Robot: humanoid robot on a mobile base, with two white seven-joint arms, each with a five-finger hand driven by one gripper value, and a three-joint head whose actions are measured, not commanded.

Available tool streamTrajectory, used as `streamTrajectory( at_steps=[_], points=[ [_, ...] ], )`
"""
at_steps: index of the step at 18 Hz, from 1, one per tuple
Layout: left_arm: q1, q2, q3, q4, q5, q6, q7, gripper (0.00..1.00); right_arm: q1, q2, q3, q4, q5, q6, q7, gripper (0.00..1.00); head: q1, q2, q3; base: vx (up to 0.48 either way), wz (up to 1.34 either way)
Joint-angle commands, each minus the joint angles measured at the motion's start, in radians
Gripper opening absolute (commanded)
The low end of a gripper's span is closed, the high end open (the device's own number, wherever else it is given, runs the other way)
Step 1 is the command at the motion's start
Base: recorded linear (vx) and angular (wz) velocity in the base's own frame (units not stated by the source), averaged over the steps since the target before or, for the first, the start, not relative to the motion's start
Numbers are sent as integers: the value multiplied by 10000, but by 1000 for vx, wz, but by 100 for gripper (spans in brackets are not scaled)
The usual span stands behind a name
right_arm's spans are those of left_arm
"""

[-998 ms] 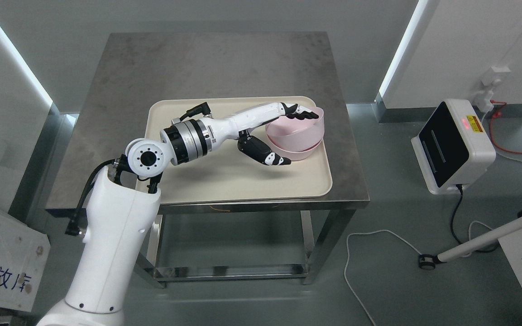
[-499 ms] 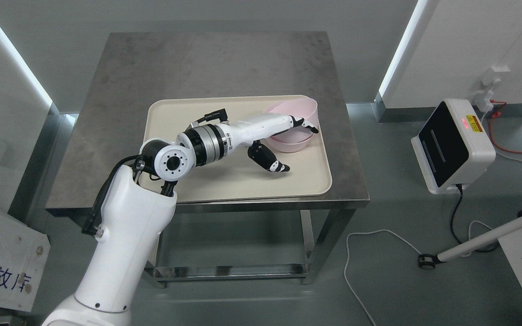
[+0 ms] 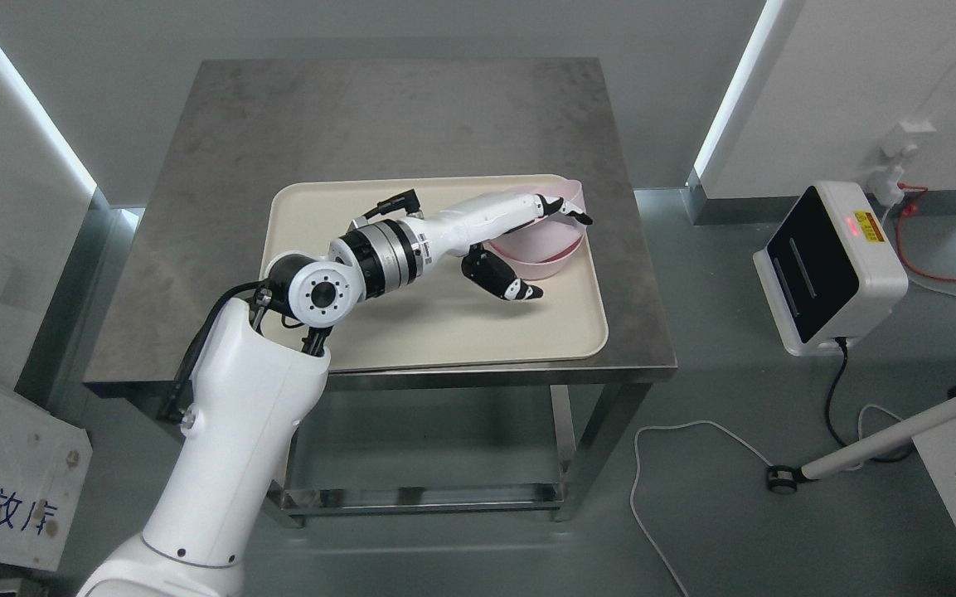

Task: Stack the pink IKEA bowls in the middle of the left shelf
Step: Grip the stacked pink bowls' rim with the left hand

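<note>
1. A grey-walled room held a steel table (image 3: pixel 378 124), seen from above, with a white box-shaped device (image 3: pixel 830 265) on the floor to its right.
2. A beige tray (image 3: pixel 444 332) lay on the table's near half.
3. The robot's left arm reached in from the lower left across the tray; the right arm was out of view.
4. The pink bowls (image 3: pixel 548 249), nested and tipped, sat at the tray's far right corner.
5. The left hand (image 3: pixel 527 240) met them, fingers (image 3: pixel 565 207) hooked over the rim, thumb (image 3: pixel 507 282) spread below and clear.
6. The bowls looked light, stiff and smooth, likely slippery; pinching the rim wall seemed the surest hold.
</note>
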Motion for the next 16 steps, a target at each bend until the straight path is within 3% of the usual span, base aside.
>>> streamTrajectory(
  at_steps=[1,5,7,10,11,16],
  points=[
    [-63,126,110,117,604,-72,55,78,291,-175,-107,-337,-79,10,6,100,0,0,0,0,0],
    [-63,126,79,117,1756,-394,70,81,291,-175,-107,-337,-79,10,6,100,0,0,0,0,0],
    [-63,126,64,117,1757,-409,162,89,291,-175,-123,-337,-79,-5,6,100,0,0,0,0,0],
    [29,126,-226,133,1696,-425,224,92,291,-175,-108,-337,-79,10,6,100,0,0,0,0,0],
    [44,126,-425,178,1665,-425,208,98,291,-175,-107,-337,-79,-5,6,100,0,0,0,0,0],
    [14,126,-351,362,1573,-471,224,99,291,-175,-107,-337,-79,-5,6,100,0,0,0,0,0]
  ],
)
